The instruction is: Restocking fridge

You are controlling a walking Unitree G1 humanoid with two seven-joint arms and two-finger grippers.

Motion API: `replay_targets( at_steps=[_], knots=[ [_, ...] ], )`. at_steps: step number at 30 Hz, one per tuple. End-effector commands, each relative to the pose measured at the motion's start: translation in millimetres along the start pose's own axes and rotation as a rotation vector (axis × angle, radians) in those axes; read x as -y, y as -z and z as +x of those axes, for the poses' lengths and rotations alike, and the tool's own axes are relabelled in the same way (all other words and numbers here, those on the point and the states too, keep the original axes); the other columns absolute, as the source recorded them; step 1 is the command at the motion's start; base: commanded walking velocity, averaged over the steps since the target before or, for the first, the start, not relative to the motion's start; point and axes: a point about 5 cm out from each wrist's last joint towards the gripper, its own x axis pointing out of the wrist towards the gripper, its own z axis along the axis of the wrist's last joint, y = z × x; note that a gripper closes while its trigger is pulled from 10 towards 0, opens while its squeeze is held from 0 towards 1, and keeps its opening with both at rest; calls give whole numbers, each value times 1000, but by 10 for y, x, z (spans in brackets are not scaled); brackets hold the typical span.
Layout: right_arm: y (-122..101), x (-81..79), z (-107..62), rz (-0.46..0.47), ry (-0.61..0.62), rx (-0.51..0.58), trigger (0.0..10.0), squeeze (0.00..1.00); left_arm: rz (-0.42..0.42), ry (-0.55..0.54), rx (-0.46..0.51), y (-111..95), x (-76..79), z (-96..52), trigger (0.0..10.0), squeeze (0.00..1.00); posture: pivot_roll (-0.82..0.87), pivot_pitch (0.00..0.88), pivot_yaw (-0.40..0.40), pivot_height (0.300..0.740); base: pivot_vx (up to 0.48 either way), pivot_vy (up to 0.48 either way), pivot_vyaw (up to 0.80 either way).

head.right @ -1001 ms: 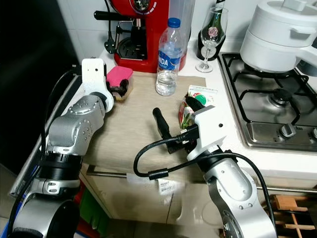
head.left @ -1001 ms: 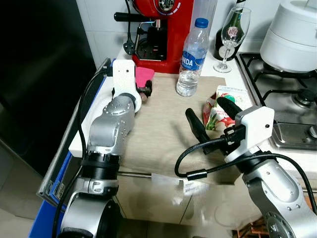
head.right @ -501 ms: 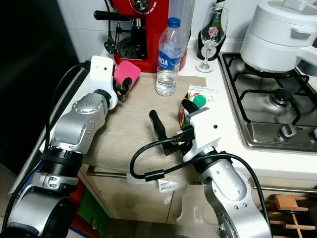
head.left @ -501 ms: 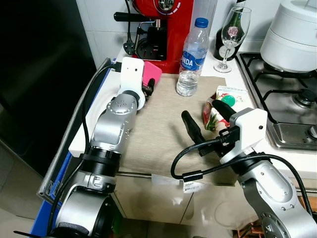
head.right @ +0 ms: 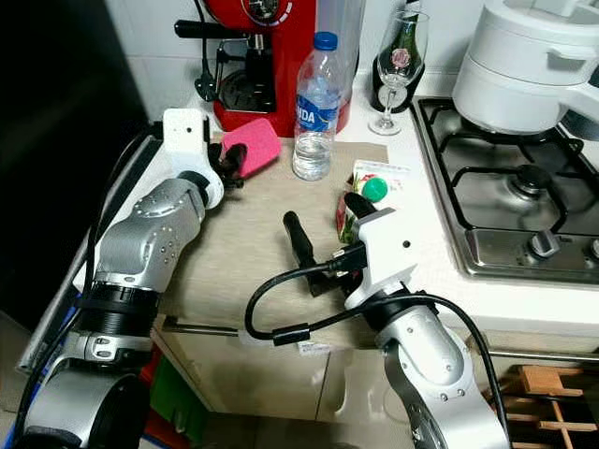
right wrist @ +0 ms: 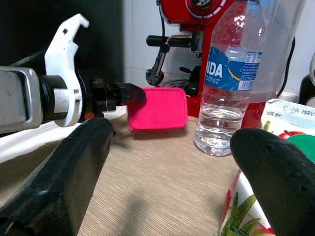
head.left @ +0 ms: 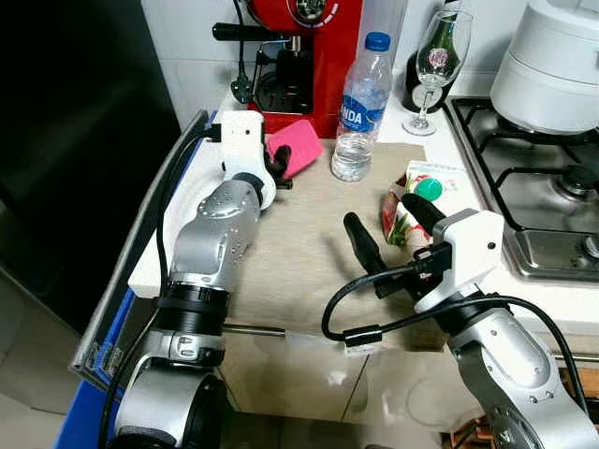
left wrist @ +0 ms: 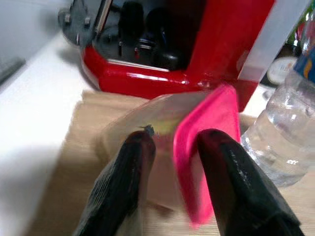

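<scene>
At the far left the dark fridge (head.left: 75,140) is standing beside the counter (head.left: 187,234). The left arm is reaching up from the lower left, bent at the elbow, its forearm rising over the counter edge and its wrist pointing toward the red coffee machine (head.left: 314,56). The left gripper (head.left: 279,161) is clamping a pink-lidded box (head.left: 296,155); in the left wrist view its two black fingers (left wrist: 123,182) are pinching the clear body and pink lid (left wrist: 209,147) between them. The box is sitting tilted in the grip, lid edge angled up, raised off the beige mat (head.left: 299,243) just in front of the coffee machine's base.

Next to the right, a water bottle (head.left: 360,98) with a blue cap is standing upright on the mat, just beside the coffee machine and near the box.

The right arm is coming in from the lower right, elbow low, forearm angled up and to the left, a black cable looping under its wrist. The right gripper (head.left: 388,224) is hovering over the mat with its fingers spread wide and holding nothing; one finger is pointing out over bare mat, the other is lying against a carton (head.left: 416,192) with a green cap. In the right wrist view the two fingers (right wrist: 74,167) are framing the box and bottle well ahead of them.

Further right, a wine glass (head.left: 440,56) is standing by the wall, and a white pot (head.left: 552,61) is sitting on the stove (head.left: 533,206).
</scene>
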Motion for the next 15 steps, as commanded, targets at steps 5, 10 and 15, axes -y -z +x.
replay_targets(
  at_steps=[5, 10, 15],
  knots=[
    [-10, 13, 9, -15, 1, 8, 10000, 137, -231, 23, 53, -291, 26, -21, 0, 0, -162, 0, 69, 740, 0, 0, 0],
    [-10, 18, 11, -22, 3, 8, 10000, 141, 67, 32, 165, -437, -1, -79, 0, 0, -161, 0, 67, 740, 0, 0, 0],
    [-7, 30, 8, -25, 7, 7, 10000, 141, 259, 40, 242, -496, 14, -142, 10000, 0, -162, 0, 66, 740, 0, 0, 0]
  ],
)
